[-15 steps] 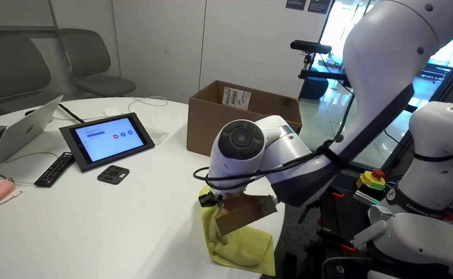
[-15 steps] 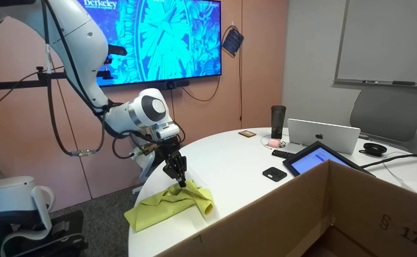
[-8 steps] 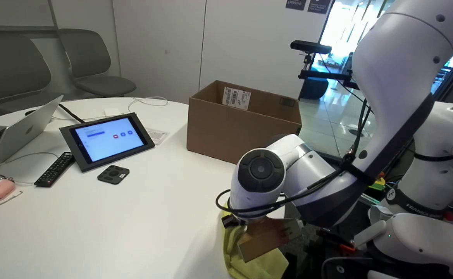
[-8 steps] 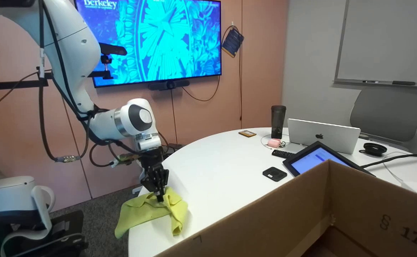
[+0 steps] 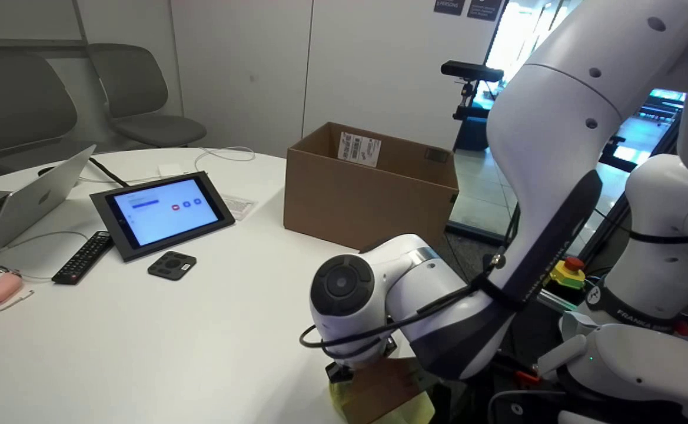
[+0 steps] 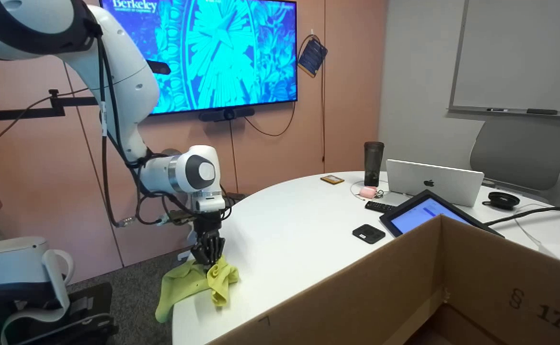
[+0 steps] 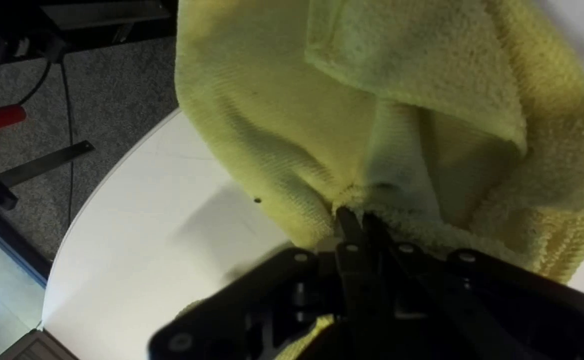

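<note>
A yellow-green cloth (image 6: 184,283) lies bunched at the rim of the round white table (image 6: 280,230), one end hanging over the edge. My gripper (image 6: 209,264) points down into it and is shut, with a fold of the cloth pinched at the fingertips. In the wrist view the fingers (image 7: 347,227) of the gripper (image 7: 356,213) nearly meet, and the cloth (image 7: 272,85) spreads out in loose folds beyond them. Elsewhere, in an exterior view, the wrist and a brown panel (image 5: 379,388) cover most of the cloth (image 5: 417,413) and the fingers.
An open cardboard box (image 5: 367,203) stands on the table close to the arm, in both exterior views. Farther off are a tablet (image 5: 167,209), black puck (image 5: 172,265), remote (image 5: 83,257) and laptop (image 5: 37,194). Another white robot arm (image 5: 644,365) stands beside the table.
My gripper has dragged the cloth along the tabletop toward the table's rim and sunk lower. The cloth is now more bunched, and one end has slid over the edge.
</note>
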`<state>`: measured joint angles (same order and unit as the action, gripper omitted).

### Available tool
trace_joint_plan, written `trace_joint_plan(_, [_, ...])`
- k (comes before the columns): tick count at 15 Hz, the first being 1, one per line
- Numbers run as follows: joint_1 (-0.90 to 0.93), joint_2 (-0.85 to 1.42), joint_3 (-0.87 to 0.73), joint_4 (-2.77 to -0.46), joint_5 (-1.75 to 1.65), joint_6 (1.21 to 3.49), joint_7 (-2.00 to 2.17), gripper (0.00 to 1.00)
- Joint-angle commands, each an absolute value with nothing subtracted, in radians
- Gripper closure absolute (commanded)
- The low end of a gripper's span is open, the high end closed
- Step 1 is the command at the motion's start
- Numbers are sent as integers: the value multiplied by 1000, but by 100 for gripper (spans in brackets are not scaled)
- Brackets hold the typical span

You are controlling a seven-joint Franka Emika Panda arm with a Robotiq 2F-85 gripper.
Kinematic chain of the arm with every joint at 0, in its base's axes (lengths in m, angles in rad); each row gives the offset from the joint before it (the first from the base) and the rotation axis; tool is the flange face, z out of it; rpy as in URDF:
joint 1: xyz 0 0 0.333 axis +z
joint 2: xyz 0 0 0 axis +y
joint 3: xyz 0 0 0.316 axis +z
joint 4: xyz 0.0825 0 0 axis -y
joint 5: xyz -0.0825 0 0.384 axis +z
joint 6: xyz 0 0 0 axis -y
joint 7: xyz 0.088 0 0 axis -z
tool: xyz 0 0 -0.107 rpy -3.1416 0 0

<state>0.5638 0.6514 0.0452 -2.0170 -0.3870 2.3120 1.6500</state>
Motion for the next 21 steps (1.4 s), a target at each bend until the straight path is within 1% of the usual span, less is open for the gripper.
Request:
trace_joint_plan(1, [515,783,86,-1897,-320,2336,1568,97])
trace_joint_plan(4, [518,791,67,-1875,-312,2319,1600,97])
trace_joint_plan(10, [523,825,-9,-1790,-347,2391,1714,98])
trace_joint_plan(17, [546,947,-151,-1566,-422,2398,1894,98])
trace_joint_plan(21, [534,1014,-193,-1438,-430,2366,1952,98])
